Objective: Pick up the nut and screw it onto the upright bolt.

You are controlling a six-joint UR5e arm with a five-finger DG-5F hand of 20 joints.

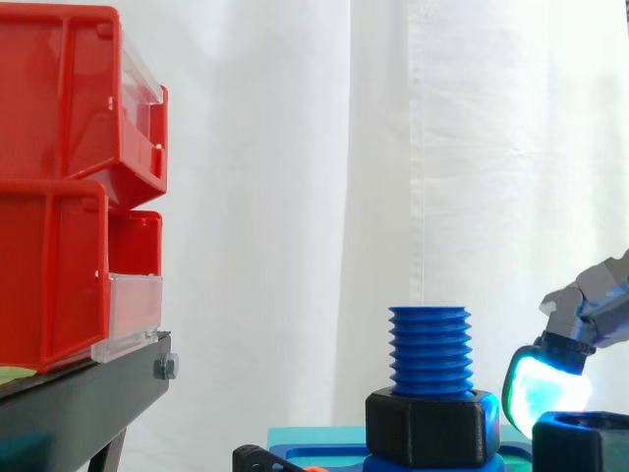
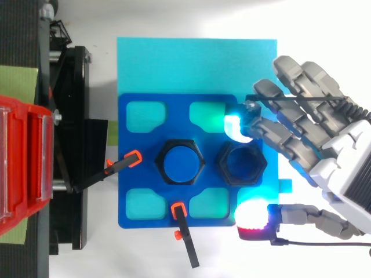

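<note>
Black nut [image 2: 222, 164], prob. plastic: light, stiff, slick-faced, best pinched across opposite flats; hand [image 2: 333, 162] spread either side, holding nothing.

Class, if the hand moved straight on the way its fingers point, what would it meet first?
Probably the loose black nut just ahead of the hand, then the bolt; heights uncertain.
</note>
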